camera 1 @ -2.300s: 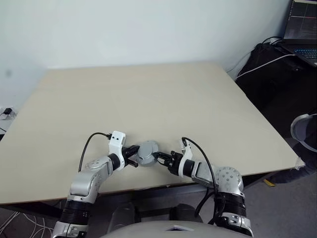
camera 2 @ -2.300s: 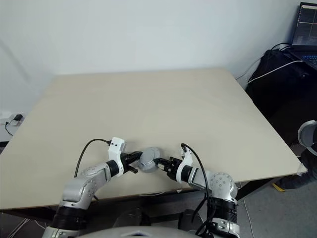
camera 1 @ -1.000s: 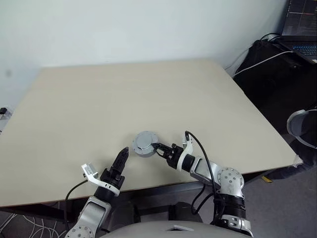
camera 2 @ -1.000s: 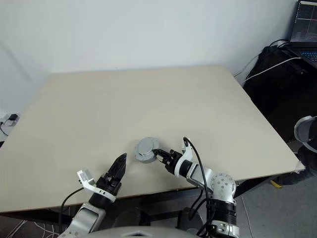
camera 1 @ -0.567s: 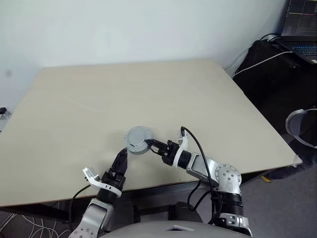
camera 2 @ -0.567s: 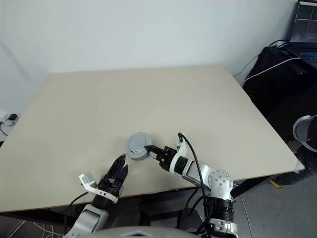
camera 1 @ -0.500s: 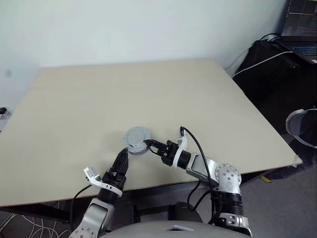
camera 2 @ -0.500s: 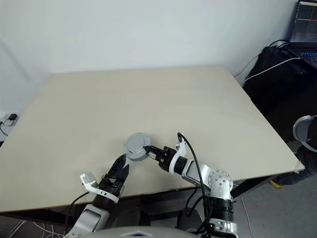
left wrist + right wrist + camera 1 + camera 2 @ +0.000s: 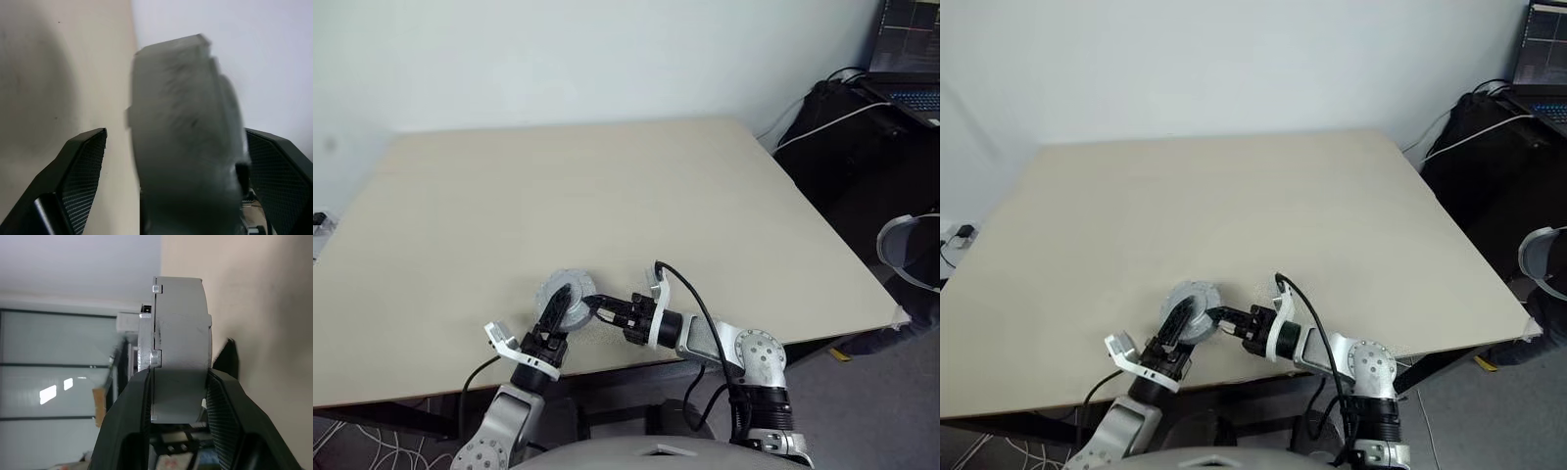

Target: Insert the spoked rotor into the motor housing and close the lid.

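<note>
The right pincer (image 9: 1217, 315) was clamped on a round grey assembled unit (image 9: 1189, 299), its two fingers (image 9: 132, 421) pressed against the flat faces so the disc lay about level between them, lifted off the desk (image 9: 1234, 196). The right wrist view showed a seam running round the unit's edge with small tabs, so it looked to be the motor housing with the lid already seated on it, though which half was which could not be told. No copper windings and no spoked rotor were on show; I judged the rotor to be shut inside, but that could not be confirmed.

The left pincer (image 9: 560, 311) stood spread wide and held nothing. In its own wrist view the grey unit (image 9: 186, 142) sat in the gap between its fingers (image 9: 80, 171), touching neither that I could see. From the head views its tip overlapped the unit's near edge from below.

The arrangement read as a hand-to-hand pass or a two-handed squeeze: the right pincer presented the unit edge-on so the open left one could take it across the faces. To my eye the task was near its end, with only a final press or set-down left.
</note>
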Robot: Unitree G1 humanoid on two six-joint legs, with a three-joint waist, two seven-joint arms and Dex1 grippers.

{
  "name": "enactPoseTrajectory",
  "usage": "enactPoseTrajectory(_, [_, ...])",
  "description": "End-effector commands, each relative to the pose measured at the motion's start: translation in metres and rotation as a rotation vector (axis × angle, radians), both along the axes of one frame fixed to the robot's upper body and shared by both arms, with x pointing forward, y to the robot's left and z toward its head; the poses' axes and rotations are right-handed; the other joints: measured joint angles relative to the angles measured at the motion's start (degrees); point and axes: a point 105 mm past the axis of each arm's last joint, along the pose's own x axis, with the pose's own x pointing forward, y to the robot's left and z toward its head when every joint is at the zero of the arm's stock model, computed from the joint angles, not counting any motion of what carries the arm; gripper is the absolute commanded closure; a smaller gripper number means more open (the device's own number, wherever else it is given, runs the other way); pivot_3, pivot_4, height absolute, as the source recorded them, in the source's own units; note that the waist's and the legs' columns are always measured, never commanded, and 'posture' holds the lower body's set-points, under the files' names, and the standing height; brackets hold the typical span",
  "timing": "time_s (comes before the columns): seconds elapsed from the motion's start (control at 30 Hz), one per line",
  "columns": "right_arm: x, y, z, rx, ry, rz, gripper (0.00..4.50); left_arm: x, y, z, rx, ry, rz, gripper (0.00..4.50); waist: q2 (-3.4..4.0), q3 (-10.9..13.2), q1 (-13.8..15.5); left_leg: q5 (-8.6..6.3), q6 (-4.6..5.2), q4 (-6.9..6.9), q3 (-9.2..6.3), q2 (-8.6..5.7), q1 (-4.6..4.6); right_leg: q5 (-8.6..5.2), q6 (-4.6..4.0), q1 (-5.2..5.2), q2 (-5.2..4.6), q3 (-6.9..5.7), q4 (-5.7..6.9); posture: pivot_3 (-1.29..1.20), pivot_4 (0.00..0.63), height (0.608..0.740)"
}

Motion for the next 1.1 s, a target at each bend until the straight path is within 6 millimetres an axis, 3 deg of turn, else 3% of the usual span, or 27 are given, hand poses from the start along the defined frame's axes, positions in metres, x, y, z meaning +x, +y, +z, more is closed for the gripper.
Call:
enactPoseTrajectory(0.03, [0.001,0.002,0.017,0.075,-0.044,0.007,3.21,0.011,-0.025,0.023,-0.126,-0.086,-0.009,0.18,0.0,0.0,0.0,0.0,0.0,0.01,0.0,0.0,0.0,0.0,0.0,0.0,0.0,0.0,0.0,0.0,0.0,0.74])
enactPoseTrajectory(0.27, [0.004,0.0,0.013,0.067,-0.029,-0.013,3.21,0.009,-0.026,0.024,-0.133,-0.08,-0.007,2.11,0.0,0.0,0.0,0.0,0.01,0.02,-0.01,0.01,-0.01,0.01,0.01,0.0,0.02,0.0,0.0,0.0,0.0,0.74])
enactPoseTrajectory(0.47, [0.009,-0.003,0.008,0.054,-0.018,-0.041,3.21,0.006,-0.026,0.026,-0.142,-0.074,0.0,2.21,-0.02,0.0,0.0,-0.01,0.02,0.06,0.0,0.0,-0.01,0.02,0.03,0.02,0.01,0.01,0.0,0.0,0.0,0.74])
enactPoseTrajectory(0.7, [0.024,-0.012,0.012,-0.034,-0.135,-0.137,3.21,0.009,-0.023,0.026,-0.122,-0.073,0.032,2.25,-0.03,0.0,0.1,-0.01,0.02,0.07,-0.01,0.01,-0.01,0.03,0.03,0.01,0.02,0.01,0.01,0.0,0.0,0.74])
enactPoseTrajectory(1.0, [0.021,-0.027,0.022,-0.088,-0.221,-0.161,0.26,0.024,-0.009,0.03,-0.063,-0.098,0.101,2.38,-0.04,0.0,0.3,-0.04,0.07,0.13,0.01,0.0,-0.05,0.06,0.08,-0.01,0.02,0.04,0.0,0.0,0.0,0.74])
enactPoseTrajectory(1.03, [0.02,-0.029,0.021,-0.129,-0.253,-0.156,0.0,0.027,-0.005,0.029,-0.048,-0.095,0.117,2.38,0.0,-0.1,0.3,-0.04,0.07,0.13,0.0,0.0,-0.06,0.06,0.08,-0.01,0.03,0.03,0.0,0.0,0.0,0.74])
enactPoseTrajectory(1.1, [0.017,-0.033,0.02,-0.253,-0.357,-0.133,0.0,0.033,0.004,0.026,-0.018,-0.081,0.153,2.38,0.03,-0.1,0.2,-0.04,0.07,0.12,0.03,0.0,-0.03,0.06,0.08,0.0,0.03,0.05,0.0,0.0,0.0,0.74])
